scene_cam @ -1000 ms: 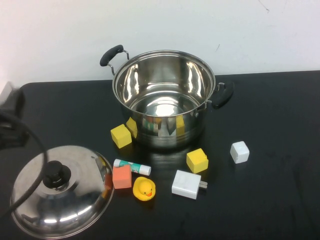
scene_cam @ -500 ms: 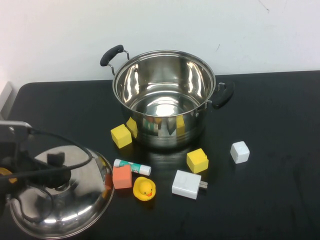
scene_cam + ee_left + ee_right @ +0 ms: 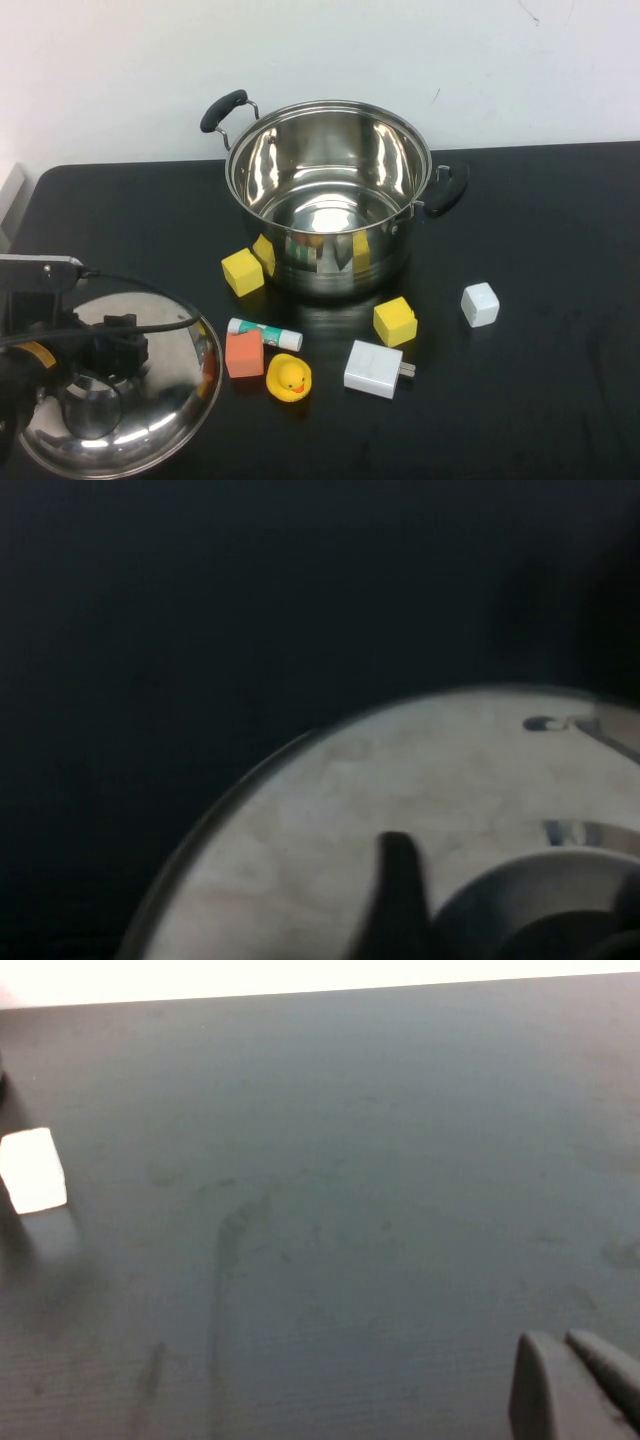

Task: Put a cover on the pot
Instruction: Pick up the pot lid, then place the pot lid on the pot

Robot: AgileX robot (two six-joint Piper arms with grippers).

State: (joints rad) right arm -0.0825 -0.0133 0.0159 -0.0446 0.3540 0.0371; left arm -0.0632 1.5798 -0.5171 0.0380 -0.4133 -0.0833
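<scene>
Lower now than a moment ago, left gripper [image 3: 110,345] sits over the lid [image 3: 160,420] knob, grip unclear. Right gripper [image 3: 570,1385] closed above table [image 3: 350,1160]. Pot [image 3: 328,195] uncovered.

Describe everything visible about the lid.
The lid is a domed, mirror-bright steel disc lying dome-up on the black table at its near left corner, well apart from the open pot. Its knob is hidden under the left end effector, which sits over the centre. An orange block stands at its right rim. The right end effector shows only in its wrist view, over bare table.
</scene>
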